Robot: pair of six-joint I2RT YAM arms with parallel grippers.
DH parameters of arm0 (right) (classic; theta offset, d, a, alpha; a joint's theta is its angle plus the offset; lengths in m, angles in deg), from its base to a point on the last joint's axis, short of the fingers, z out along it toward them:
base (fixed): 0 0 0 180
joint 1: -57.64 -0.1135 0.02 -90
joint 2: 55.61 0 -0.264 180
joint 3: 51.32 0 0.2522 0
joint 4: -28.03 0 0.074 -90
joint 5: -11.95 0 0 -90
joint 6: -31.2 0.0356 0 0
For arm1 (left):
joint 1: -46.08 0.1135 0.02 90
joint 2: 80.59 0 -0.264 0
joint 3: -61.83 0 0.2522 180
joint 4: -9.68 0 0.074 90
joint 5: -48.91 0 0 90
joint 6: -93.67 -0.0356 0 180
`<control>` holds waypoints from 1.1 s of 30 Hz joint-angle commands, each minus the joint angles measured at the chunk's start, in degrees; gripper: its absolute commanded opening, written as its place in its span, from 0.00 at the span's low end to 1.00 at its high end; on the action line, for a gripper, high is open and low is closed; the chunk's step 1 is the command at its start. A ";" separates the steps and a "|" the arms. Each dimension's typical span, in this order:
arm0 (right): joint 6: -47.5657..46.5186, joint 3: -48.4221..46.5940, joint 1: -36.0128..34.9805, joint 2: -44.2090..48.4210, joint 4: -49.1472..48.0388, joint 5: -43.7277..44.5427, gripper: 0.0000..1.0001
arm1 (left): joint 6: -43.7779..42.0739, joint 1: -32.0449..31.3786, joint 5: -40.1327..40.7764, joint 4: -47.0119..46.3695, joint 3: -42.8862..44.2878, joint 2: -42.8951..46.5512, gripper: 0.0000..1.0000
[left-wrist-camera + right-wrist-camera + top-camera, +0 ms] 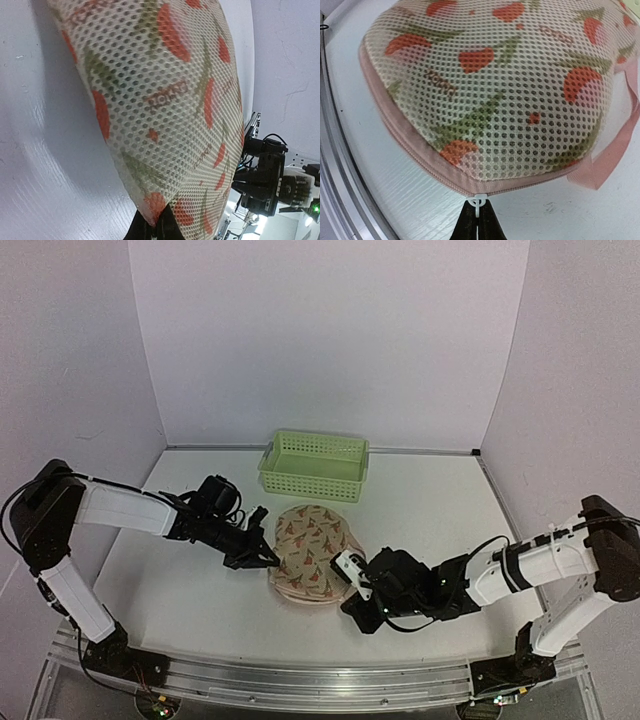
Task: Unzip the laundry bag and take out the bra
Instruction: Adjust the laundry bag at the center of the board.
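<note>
Right pincer (479, 216) had its two dark fingers pressed together on the small white zip pull (479, 201), at the near edge of the laundry bag (510, 90). From the pull, the pale pink edging (395, 125) ran away along the bag's rim on both sides. A loose pink strap (615, 150) trailed off the bag's right side onto the desk (380, 190).

Left pincer (268, 558) sat at the opposite, left edge of the bag. In its wrist view the fingers (152, 229) were closed on the mesh rim, and the bag's cream net with red and green print filled most of the frame.

Between the two pincers the laundry bag (310, 545) was held partly up off the white desk (180, 590), its lobes folded shut on each other. Beyond the bag's far side, just apart from it, stood a light-green perforated basket (312, 465).
</note>
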 commanded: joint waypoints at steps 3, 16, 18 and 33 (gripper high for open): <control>3.92 -3.38 -2.71 -3.15 -0.67 0.05 0.00 | -4.25 2.83 4.20 3.85 8.31 -5.00 0.01; 6.53 -21.68 -2.79 -18.01 1.08 1.70 0.00 | -6.15 6.47 15.41 14.89 5.10 4.30 0.59; 6.63 -24.17 -2.79 -19.77 1.60 1.59 0.00 | -4.99 6.60 15.27 15.15 2.80 7.16 0.64; 5.17 -35.72 -2.79 -28.81 1.93 -2.28 0.00 | 16.39 6.60 4.90 -4.32 -18.47 21.17 0.76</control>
